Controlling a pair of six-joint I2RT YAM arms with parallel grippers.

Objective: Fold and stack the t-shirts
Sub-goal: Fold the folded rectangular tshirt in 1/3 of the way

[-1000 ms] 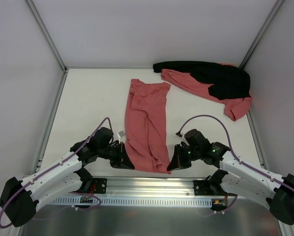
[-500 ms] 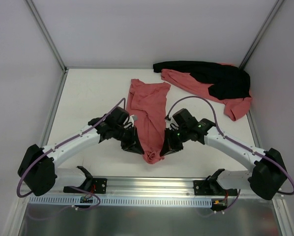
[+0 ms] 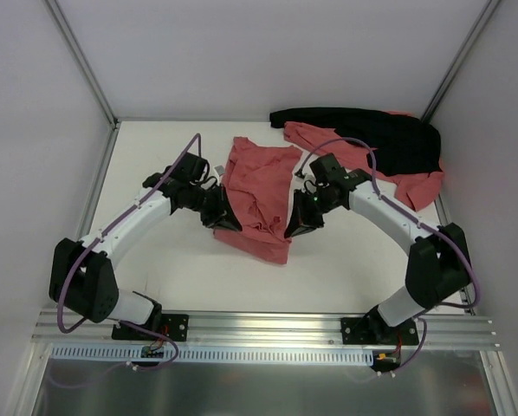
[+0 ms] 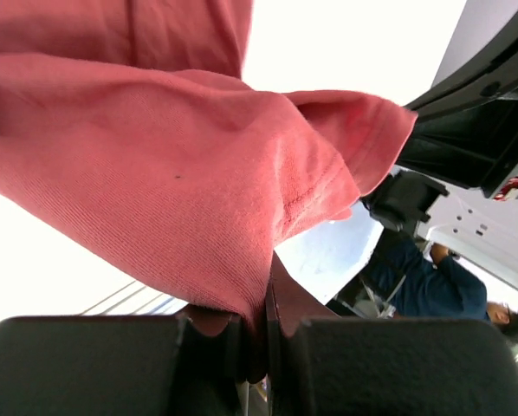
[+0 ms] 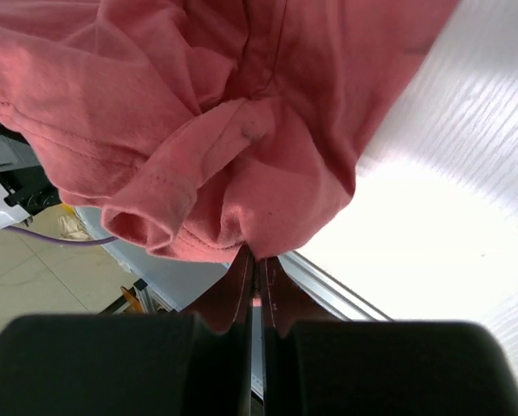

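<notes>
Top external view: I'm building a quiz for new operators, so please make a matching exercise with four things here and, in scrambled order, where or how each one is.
Things:
1. left gripper
2. right gripper
3. black garment
4. middle t-shirt

Places or states:
A. at the far right corner of the table, lying over another salmon t-shirt
B. shut on the middle t-shirt's right side
C. bunched at the table's centre, pinched from both sides
D. shut on the middle t-shirt's left side

Pairs: 1-D, 2-B, 3-A, 4-C.
</notes>
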